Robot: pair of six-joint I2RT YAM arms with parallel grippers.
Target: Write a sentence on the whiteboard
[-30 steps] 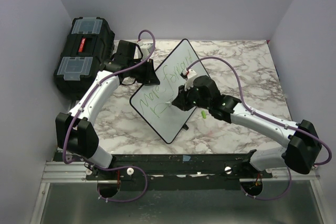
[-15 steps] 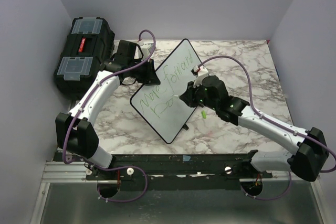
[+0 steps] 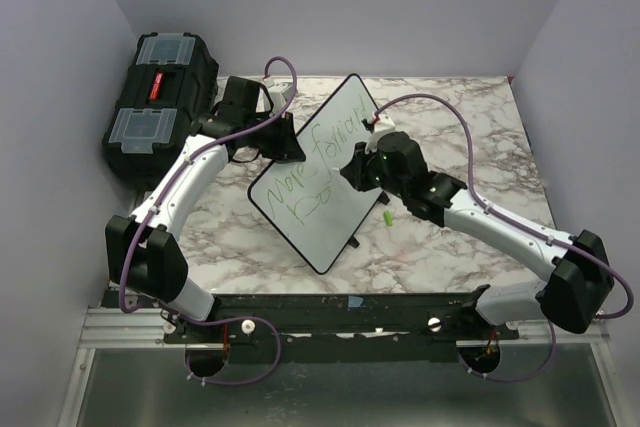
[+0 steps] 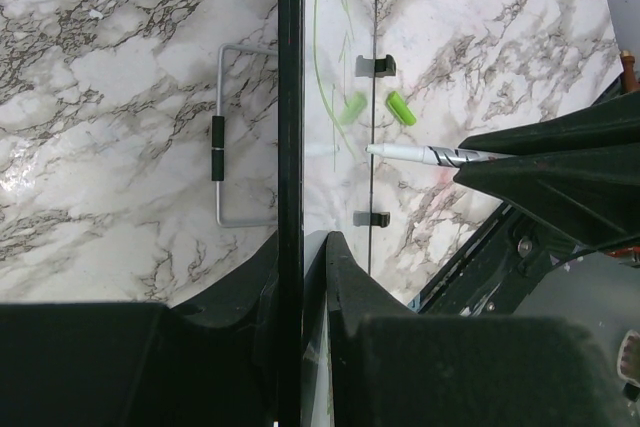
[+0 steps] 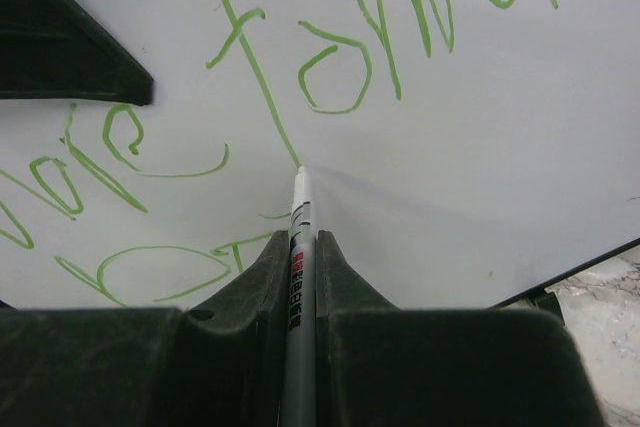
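The whiteboard (image 3: 345,202) stands tilted on the marble table, and its black rim (image 4: 290,97) shows edge-on in the left wrist view. The sentence (image 3: 335,137) is green handwriting in two lines, seen close in the right wrist view (image 5: 400,17). My left gripper (image 3: 288,142) is shut on the board's far-left edge (image 4: 302,247). My right gripper (image 3: 358,169) is shut on a white marker (image 5: 300,247). The marker's tip (image 5: 302,172) sits at the board's face (image 5: 480,177), at the foot of the long "f" stroke.
A black toolbox (image 3: 160,97) with clear lid compartments stands at the far left. A green marker cap (image 3: 386,217) lies on the table to the right of the board (image 4: 400,107). The board's wire stand (image 4: 225,137) rests behind it. Purple walls close in three sides.
My right gripper has moved with the marker up and to the right over the board. The second green line has gained strokes. The left arm and the board have not moved.
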